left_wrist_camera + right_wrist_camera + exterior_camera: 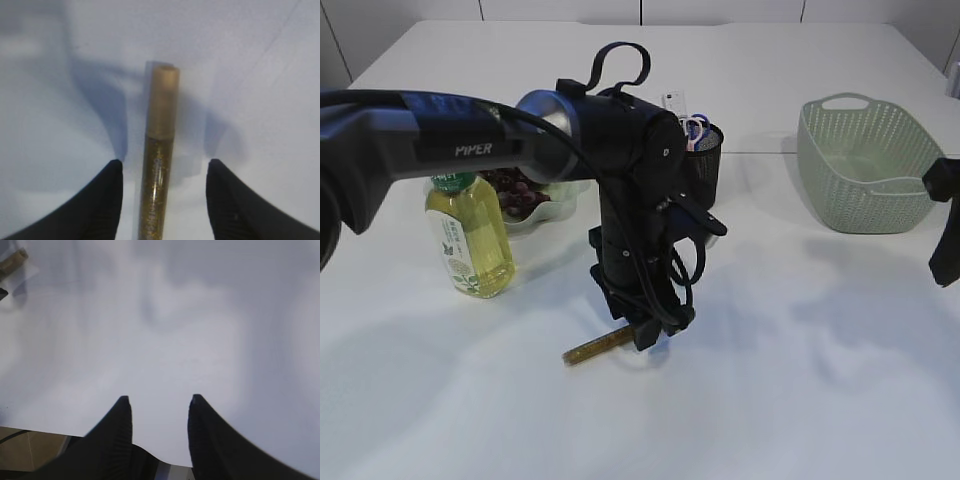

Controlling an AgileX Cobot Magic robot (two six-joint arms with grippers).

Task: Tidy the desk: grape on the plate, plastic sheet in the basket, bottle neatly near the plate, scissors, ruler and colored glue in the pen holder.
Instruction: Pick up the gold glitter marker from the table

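Exterior view: the left arm is seen lowered at frame centre, its left tool (642,330) down at the white surface (800,380) over the colored glue (592,348). The glue, a gold glitter tube, lies flat on the surface just below centre, its free end pointing toward the lower left.

Left wrist view: the glue tube (159,165) is seen running up the middle of the frame, tan cap toward the top, body between the two dark fingers (102,200). A gap of bare surface is visible on each side of the tube; the left tool (164,167) is parted and nothing is gripped.

The bottle (470,235) of yellow liquid stands upright at left of frame, just beside the plate (535,215), on which grapes (510,190) are seen. The black mesh pen holder (705,155) stands behind the arm, above centre, with items already in it. The green basket (865,165) sits at upper right.

Right wrist view: the right tool (159,401) is held above bare surface, fingers parted about halfway, nothing between them. In the exterior view only a dark part is visible at the right edge.
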